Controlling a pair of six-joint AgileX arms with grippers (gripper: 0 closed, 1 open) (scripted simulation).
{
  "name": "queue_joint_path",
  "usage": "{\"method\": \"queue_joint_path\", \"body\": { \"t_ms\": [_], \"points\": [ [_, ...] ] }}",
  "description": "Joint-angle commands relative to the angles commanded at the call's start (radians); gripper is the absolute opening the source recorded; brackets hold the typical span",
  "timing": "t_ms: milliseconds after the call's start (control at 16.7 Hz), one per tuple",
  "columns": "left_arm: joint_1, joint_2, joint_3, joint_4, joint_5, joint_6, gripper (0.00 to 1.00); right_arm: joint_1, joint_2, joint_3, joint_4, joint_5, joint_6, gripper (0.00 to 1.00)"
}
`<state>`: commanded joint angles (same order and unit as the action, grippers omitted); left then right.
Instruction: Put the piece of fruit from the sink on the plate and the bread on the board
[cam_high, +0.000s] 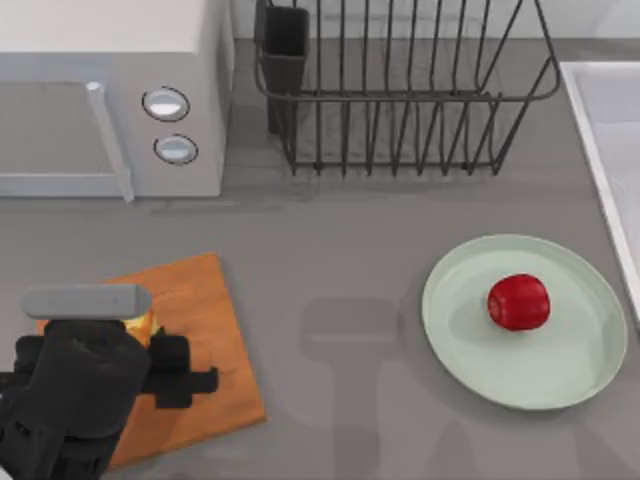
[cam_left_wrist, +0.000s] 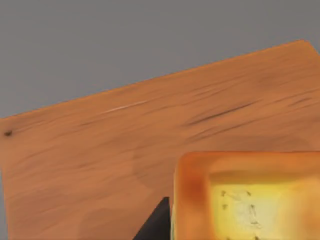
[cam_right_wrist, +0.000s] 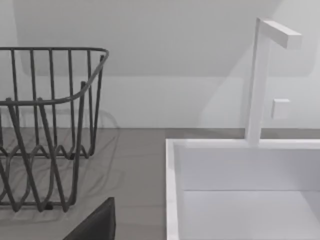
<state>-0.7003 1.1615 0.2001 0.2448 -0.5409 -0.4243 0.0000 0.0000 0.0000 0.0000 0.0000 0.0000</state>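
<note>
A: Orange-brown wood down at the near left, that's the board (cam_high: 215, 330), and my left gripper (cam_high: 150, 345) is right over it. A sliver of golden bread (cam_high: 138, 326) peeks out from under the arm.

B: The left wrist view has the bread (cam_left_wrist: 247, 197) sitting against the board (cam_left_wrist: 125, 145), with one dark fingertip (cam_left_wrist: 157, 222) just beside its edge. Jaws clamped or loose?

A: Cannot tell from here; the arm covers them.

B: And over on the right?

A: The red piece of fruit (cam_high: 519, 301) sits on the mint-green plate (cam_high: 470, 340), a little right of centre.

B: Farther back, the wire dish rack (cam_high: 400, 90) and the microwave (cam_high: 110, 95). At the right edge, the sink (cam_high: 605, 130).

A: The right wrist view looks across that sink (cam_right_wrist: 240, 170), with its white tap (cam_right_wrist: 262, 75) standing behind it and the rack (cam_right_wrist: 47, 125) beside it.
</note>
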Motion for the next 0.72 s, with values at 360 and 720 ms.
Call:
{"method": "queue_joint_path", "body": {
  "t_ms": [360, 720],
  "points": [
    [0.016, 0.067, 0.005, 0.061, 0.011, 0.014, 0.00, 0.000, 0.000, 0.000, 0.000, 0.000, 0.000, 1.00],
    [0.045, 0.168, 0.008, 0.170, 0.034, 0.035, 0.00, 0.000, 0.000, 0.000, 0.000, 0.000, 0.000, 1.00]
  ]
}}
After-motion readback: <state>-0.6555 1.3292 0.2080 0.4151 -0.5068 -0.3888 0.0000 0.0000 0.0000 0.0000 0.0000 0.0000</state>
